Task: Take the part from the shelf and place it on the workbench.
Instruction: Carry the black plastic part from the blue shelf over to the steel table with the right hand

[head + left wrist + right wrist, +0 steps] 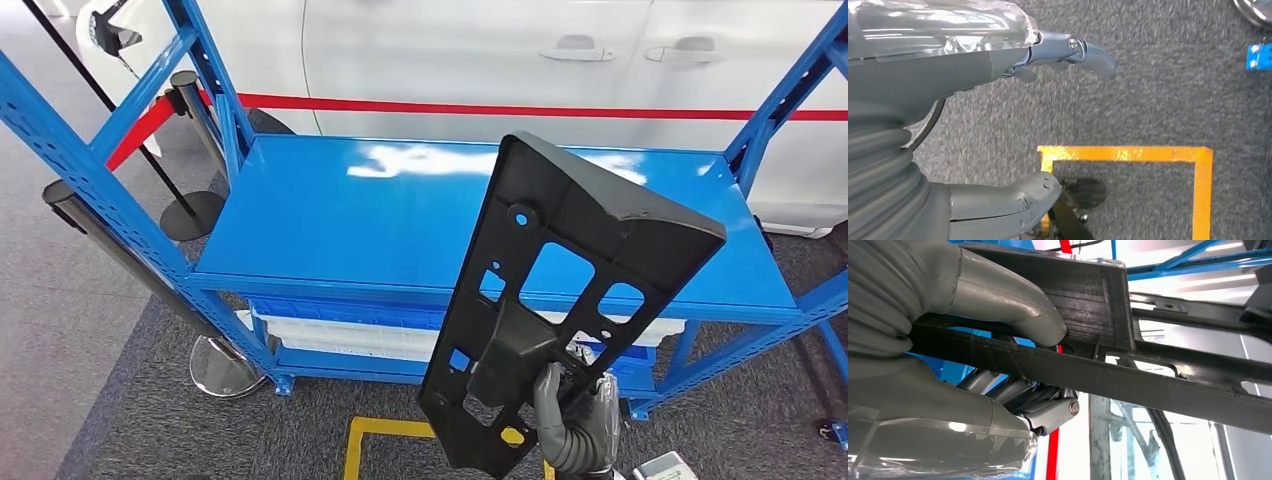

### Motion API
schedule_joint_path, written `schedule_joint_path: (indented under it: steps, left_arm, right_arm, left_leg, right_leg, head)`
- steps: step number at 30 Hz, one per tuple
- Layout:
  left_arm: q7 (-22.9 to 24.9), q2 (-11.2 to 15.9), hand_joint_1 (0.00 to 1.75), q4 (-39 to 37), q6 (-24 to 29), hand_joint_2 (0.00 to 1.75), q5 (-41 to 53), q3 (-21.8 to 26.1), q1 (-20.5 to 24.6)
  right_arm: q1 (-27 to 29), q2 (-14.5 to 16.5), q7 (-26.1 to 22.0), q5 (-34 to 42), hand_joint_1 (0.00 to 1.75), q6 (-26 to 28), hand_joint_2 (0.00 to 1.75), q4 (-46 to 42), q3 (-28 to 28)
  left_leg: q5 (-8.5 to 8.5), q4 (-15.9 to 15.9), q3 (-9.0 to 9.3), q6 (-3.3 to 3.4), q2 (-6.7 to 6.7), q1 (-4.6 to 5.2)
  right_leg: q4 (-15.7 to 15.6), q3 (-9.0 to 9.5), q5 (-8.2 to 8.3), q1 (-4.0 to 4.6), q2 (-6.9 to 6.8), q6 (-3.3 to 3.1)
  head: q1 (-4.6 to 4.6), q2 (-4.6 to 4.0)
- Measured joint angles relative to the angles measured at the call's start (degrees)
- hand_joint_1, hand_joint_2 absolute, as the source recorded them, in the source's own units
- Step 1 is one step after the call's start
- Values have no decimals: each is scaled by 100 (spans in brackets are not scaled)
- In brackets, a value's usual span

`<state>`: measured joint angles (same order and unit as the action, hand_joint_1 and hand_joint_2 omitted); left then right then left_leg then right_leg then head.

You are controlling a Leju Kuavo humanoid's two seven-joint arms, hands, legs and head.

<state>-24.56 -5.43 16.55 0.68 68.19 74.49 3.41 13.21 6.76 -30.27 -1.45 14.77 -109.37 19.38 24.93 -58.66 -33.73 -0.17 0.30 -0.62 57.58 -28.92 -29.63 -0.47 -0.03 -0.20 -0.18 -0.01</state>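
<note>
A long black plastic part point(560, 290) with several cut-out windows stands tilted in the air in front of the blue shelf point(380, 215). My right hand point(572, 420) grips it near its lower end. Up close, the thumb point(1013, 307) presses one face of the part point(1148, 375) and the darker fingers point(1048, 407) curl round a bar from the other side. My left hand point(998, 125) hangs over the grey carpet, thumb and fingers apart, holding nothing.
The shelf's top board is bare; white and blue bins point(350, 330) sit on the lower level. A yellow floor marking point(385, 445) lies before the shelf. Barrier posts point(195, 150) with a red belt stand at the left, a white car point(520, 60) behind.
</note>
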Motion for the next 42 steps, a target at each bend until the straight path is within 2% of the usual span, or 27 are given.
schedule_joint_path:
  steps: [2,5,6,7,8,11,12,13,15,17,19,21,22,23,24,25,27,29,31,32,34,36,37,38,39,40,42]
  left_arm:
    - [83,-21,0,0,-41,175,-81,23,-7]
    - [221,-39,0,0,-132,175,-232,114,-13]
    - [264,-43,0,0,-161,175,-265,140,-13]
    - [321,-47,0,0,-197,175,-300,164,-13]
    - [414,-52,0,0,-248,175,-352,194,-13]
    - [769,-64,0,0,-423,175,-559,338,-3]
    - [863,-70,0,0,-467,175,-619,390,1]
    - [935,-76,0,0,-500,175,-664,437,4]
    - [1045,-91,0,0,-550,175,-730,521,1]
    - [1177,-121,0,0,-603,175,-813,596,9]
    - [1323,-152,0,0,-656,175,-908,674,21]
    - [1434,-170,0,0,-688,175,-991,751,21]
    - [1478,-179,0,0,-702,175,-1033,789,21]
    - [1517,-186,0,0,-715,175,-1076,827,20]
    - [1553,-191,0,0,-726,175,-1111,864,20]
    - [1585,-196,0,0,-740,175,-1143,898,20]
    - [1632,-205,0,0,-763,175,-1183,955,21]
    - [1653,-211,0,0,-774,175,-1198,991,22]
    - [1661,-209,0,1,-774,175,-1200,1015,21]
    - [1663,-209,0,1,-774,175,-1200,1025,18]
    - [1669,-209,0,1,-780,175,-1199,1037,10]
    - [1687,-211,0,0,-786,175,-1199,1041,7]
    - [1700,-210,0,0,-785,175,-1200,1044,6]
    - [1713,-210,0,0,-785,175,-1200,1049,4]
    - [1728,-208,0,0,-785,175,-1199,1055,2]
    - [1742,-207,0,0,-785,175,-1198,1061,1]
    - [1770,-202,0,0,-786,175,-1191,1068,7]
  right_arm:
    - [55,1,-1,-20,175,37,175,-25,-9]
    - [141,2,0,-34,175,70,175,-75,-38]
    - [168,2,2,-35,175,74,175,-79,-50]
    - [195,2,4,-33,175,75,175,-80,-62]
    - [226,2,5,-21,175,74,175,-83,-79]
    - [301,3,5,28,175,40,175,-103,-133]
    - [314,5,5,36,175,20,175,-113,-149]
    - [322,7,6,38,175,1,175,-124,-164]
    - [335,8,10,42,175,-26,175,-139,-190]
    - [347,8,27,44,175,-52,175,-146,-219]
    - [354,8,55,44,175,-87,175,-153,-243]
    - [358,8,77,43,175,-108,175,-156,-253]
    - [362,8,83,43,175,-110,175,-155,-256]
    - [366,8,85,42,175,-113,175,-155,-257]
    - [370,8,86,42,175,-113,175,-155,-258]
    - [372,8,86,42,175,-113,175,-155,-259]
    - [371,8,87,42,175,-112,175,-156,-259]
    - [373,8,86,42,175,-111,175,-158,-260]
    - [378,10,86,42,175,-111,175,-160,-261]
    - [378,13,86,42,175,-111,175,-160,-262]
    - [380,27,85,43,175,-112,175,-162,-265]
    - [383,38,91,44,175,-111,175,-163,-268]
    - [386,39,95,44,175,-109,175,-162,-269]
    - [388,39,99,44,175,-105,175,-162,-269]
    - [392,39,102,45,175,-99,175,-161,-270]
    - [395,39,104,47,175,-91,175,-160,-270]
    - [400,39,107,57,175,-73,175,-158,-272]
  left_leg:
    - [209,-195,-107,-59,-4,-12]
    - [914,-1190,-450,-116,-7,-28]
    - [1036,-1488,-513,-128,-7,-28]
    - [1039,-1606,-486,-132,-7,-28]
    - [941,-1507,-348,-127,-7,-28]
    - [591,-357,447,-66,-13,-17]
    - [564,-78,616,-37,-18,-4]
    - [578,63,682,-10,-23,11]
    - [537,93,646,51,-26,28]
    - [447,125,572,142,-11,11]
    - [342,144,469,226,11,-1]
    - [251,133,346,257,25,9]
    - [206,120,277,255,30,13]
    - [167,102,213,250,32,15]
    - [137,80,153,239,32,16]
    - [111,54,101,224,29,16]
    - [68,14,33,179,22,27]
    - [15,6,10,119,21,35]
    - [-26,4,-10,53,16,31]
    - [35,-52,-47,21,7,30]
    - [404,-432,-204,-30,-10,21]
    - [889,-1135,-416,-75,-12,5]
    - [1012,-1431,-476,-92,-11,-1]
    - [1009,-1557,-449,-103,-11,-5]
    - [897,-1459,-314,-107,-10,-7]
    - [733,-1154,-79,-105,-10,-10]
    - [565,-340,447,-72,-15,-3]
  right_leg:
    - [-25,-71,83,-20,-19,-99]
    - [-20,-229,204,-5,-37,-171]
    - [-11,-288,243,4,-38,-171]
    - [2,-345,278,11,-38,-167]
    - [20,-400,309,15,-38,-157]
    - [102,-526,371,22,-33,-102]
    - [122,-548,392,27,-32,-71]
    - [133,-563,418,30,-32,-36]
    - [126,-574,481,32,-31,41]
    - [214,-637,371,20,-16,109]
    - [633,-807,-56,6,-1,163]
    - [1342,-1025,-513,3,0,207]
    - [1601,-1067,-597,0,0,221]
    - [1684,-1023,-562,-3,-1,226]
    - [1501,-845,-416,-5,-1,217]
    - [1139,-570,-245,-6,-1,197]
    - [311,-25,-92,15,1,130]
    - [-30,150,-104,48,3,65]
    - [-64,106,-35,40,-3,-9]
    - [-87,75,11,24,-13,-57]
    - [-128,-12,119,-10,-33,-141]
    - [-108,-137,202,0,-40,-166]
    - [-84,-205,236,4,-42,-163]
    - [-54,-273,265,7,-44,-157]
    - [-18,-337,287,7,-45,-146]
    - [21,-394,304,6,-45,-134]
    - [100,-484,334,11,-45,-94]
  head:
    - [-9,1]
    - [-37,0]
    - [-38,0]
    - [-38,1]
    - [-38,1]
    - [-38,1]
    - [-34,1]
    - [-36,1]
    - [-34,0]
    - [-28,0]
    - [-12,1]
    - [-2,1]
    - [-3,1]
    - [-3,1]
    - [-4,1]
    - [-3,1]
    - [-7,1]
    - [-4,1]
    - [8,1]
    - [10,1]
    - [-5,0]
    - [-30,0]
    - [-33,0]
    - [-34,0]
    - [-35,0]
    - [-35,0]
    - [-36,1]
